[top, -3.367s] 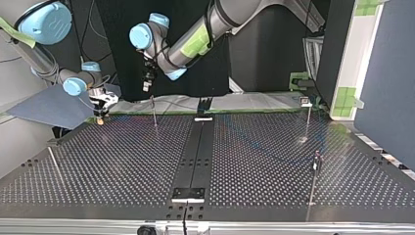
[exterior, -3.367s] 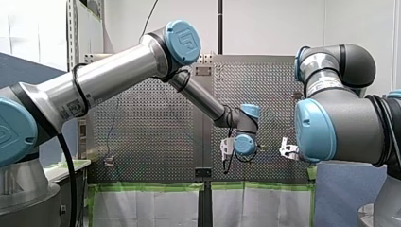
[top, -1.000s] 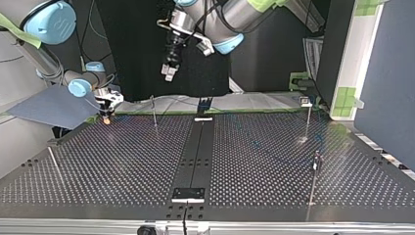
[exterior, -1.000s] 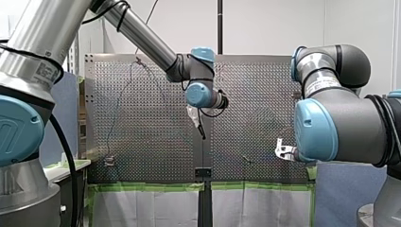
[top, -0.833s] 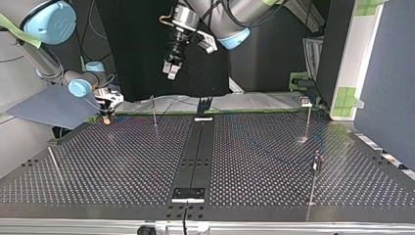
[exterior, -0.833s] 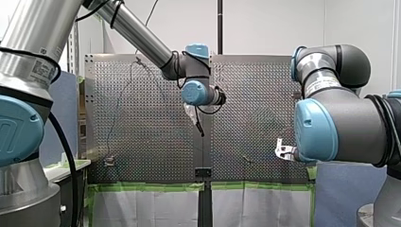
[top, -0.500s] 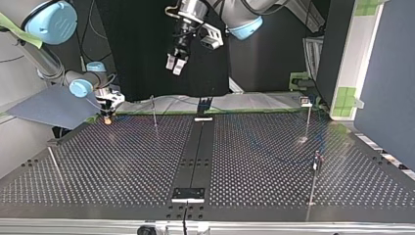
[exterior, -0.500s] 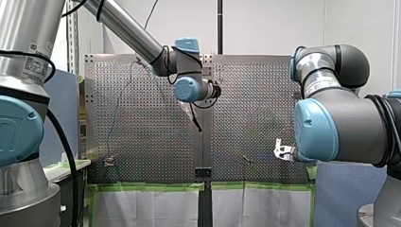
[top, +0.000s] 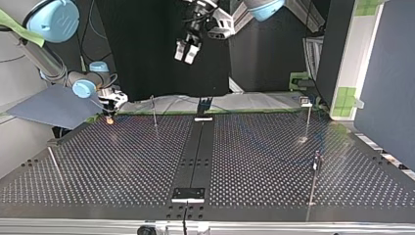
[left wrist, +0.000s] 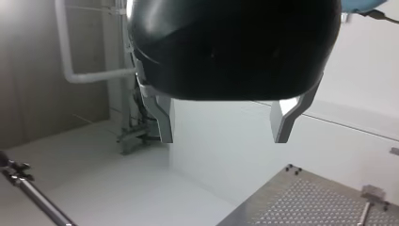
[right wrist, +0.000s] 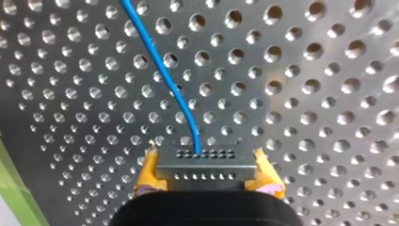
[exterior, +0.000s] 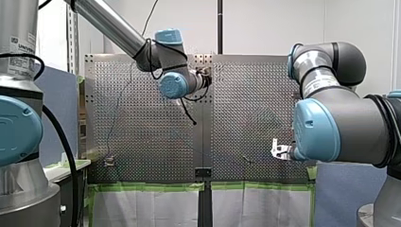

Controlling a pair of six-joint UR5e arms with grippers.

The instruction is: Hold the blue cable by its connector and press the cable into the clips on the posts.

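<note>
My right jaws are gripping the connector (right wrist: 205,165) between their yellow pads (right wrist: 147,175), giving a firm handle for steering, while the cable (right wrist: 162,75) is running out ahead of them across the upright panel. My left jaws are hanging open and empty, high in front of the panel, probably keeping clear of the routing

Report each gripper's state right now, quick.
Left gripper: open, holding nothing.
Right gripper: closed on the connector of the blue cable.
</note>
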